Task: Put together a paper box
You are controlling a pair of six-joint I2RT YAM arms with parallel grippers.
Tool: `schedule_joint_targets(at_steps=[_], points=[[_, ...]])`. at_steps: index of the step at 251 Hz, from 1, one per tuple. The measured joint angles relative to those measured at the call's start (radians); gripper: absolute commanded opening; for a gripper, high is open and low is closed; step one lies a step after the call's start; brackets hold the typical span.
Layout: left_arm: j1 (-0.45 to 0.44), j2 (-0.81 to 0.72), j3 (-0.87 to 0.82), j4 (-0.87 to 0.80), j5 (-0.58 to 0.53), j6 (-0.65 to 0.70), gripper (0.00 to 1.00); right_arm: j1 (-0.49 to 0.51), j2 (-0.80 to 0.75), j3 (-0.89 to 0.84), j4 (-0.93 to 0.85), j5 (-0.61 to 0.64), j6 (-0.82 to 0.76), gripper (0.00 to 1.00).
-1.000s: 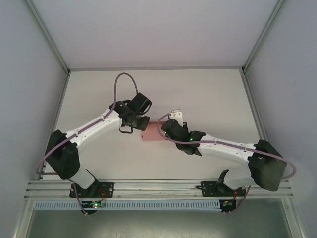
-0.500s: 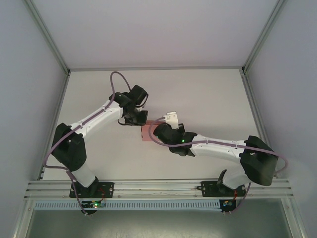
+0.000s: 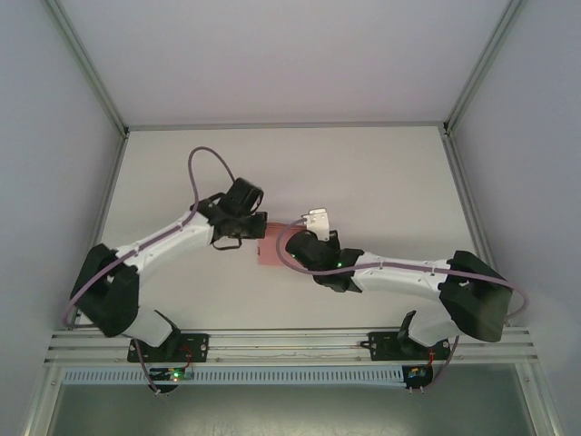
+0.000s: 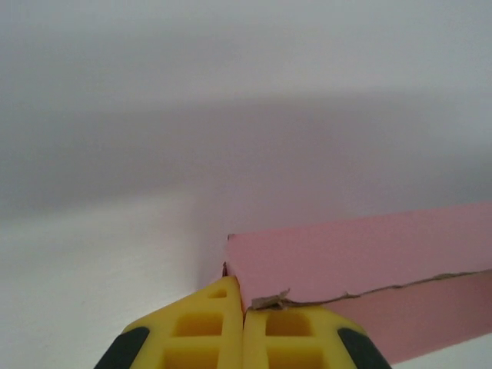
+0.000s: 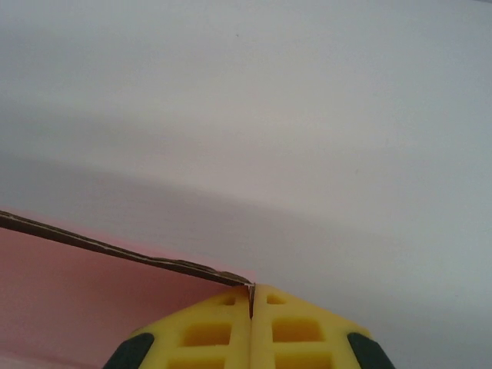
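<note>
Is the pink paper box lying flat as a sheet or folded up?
Folded up: the paper box shows two faces meeting along an edge. Whether its ends are closed, cannot tell.

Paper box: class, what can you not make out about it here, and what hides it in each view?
Top external: the paper box lies partly under both wrists; folds too small to read.
Left wrist: its right end is cut off by the frame edge.
Right wrist: the frame's left and bottom edges cut it off.
Both wrist views: whether the shut jaws pinch card is hidden at their seam.
</note>
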Motion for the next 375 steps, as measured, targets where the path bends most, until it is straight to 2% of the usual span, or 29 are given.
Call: schedule_joint_targets(at_steps=[38,52,66,138,157,173,188,208,214,221,224,271,306,345,375], points=[[-0.053,-0.114,-0.168,0.195,-0.086,0.001,0.0,0.008,-0.06,-0.094,0.129,-0.023,-0.022,0.0],[-0.066,-0.142,-0.207,0.239,-0.104,0.001,0.07,0.01,-0.076,-0.116,0.157,-0.032,-0.027,0.0],[-0.071,-0.159,-0.237,0.276,-0.108,0.001,0.1,0.013,-0.087,-0.133,0.18,-0.038,-0.036,0.0],[-0.092,-0.174,-0.266,0.319,-0.128,0.001,0.2,0.048,-0.09,-0.151,0.202,0.012,-0.058,0.0],[-0.099,-0.183,-0.265,0.306,-0.128,-0.006,0.36,0.059,-0.09,-0.154,0.202,0.026,-0.06,0.0],[-0.109,-0.193,-0.258,0.29,-0.117,-0.011,0.39,0.066,-0.09,-0.154,0.203,0.036,-0.06,0.0],[-0.116,-0.2,-0.245,0.255,-0.109,-0.01,0.53,0.071,-0.087,-0.154,0.203,0.045,-0.06,0.0],[-0.123,-0.204,-0.215,0.198,-0.091,-0.015,0.64,0.082,-0.082,-0.153,0.204,0.06,-0.06,0.0],[-0.125,-0.204,-0.203,0.175,-0.087,-0.01,0.73,0.086,-0.08,-0.152,0.204,0.062,-0.06,0.0],[-0.127,-0.204,-0.187,0.147,-0.085,-0.01,0.96,0.089,-0.079,-0.15,0.204,0.063,-0.06,0.0],[-0.128,-0.204,-0.181,0.136,-0.084,-0.012,1.0,0.092,-0.077,-0.149,0.204,0.064,-0.06,0.0],[-0.129,-0.204,-0.064,-0.01,-0.089,-0.051,1.0,0.114,-0.072,-0.148,0.204,0.091,-0.06,0.0],[-0.101,-0.225,-0.05,-0.043,-0.084,-0.174,1.0,0.123,-0.067,-0.148,0.207,0.108,-0.066,0.0],[-0.013,-0.281,-0.124,-0.005,-0.031,-0.342,1.0,0.154,-0.054,-0.148,0.212,0.15,-0.074,0.0],[-0.003,-0.299,-0.235,0.075,0.011,-0.457,1.0,0.172,-0.05,-0.148,0.214,0.171,-0.075,0.0]])
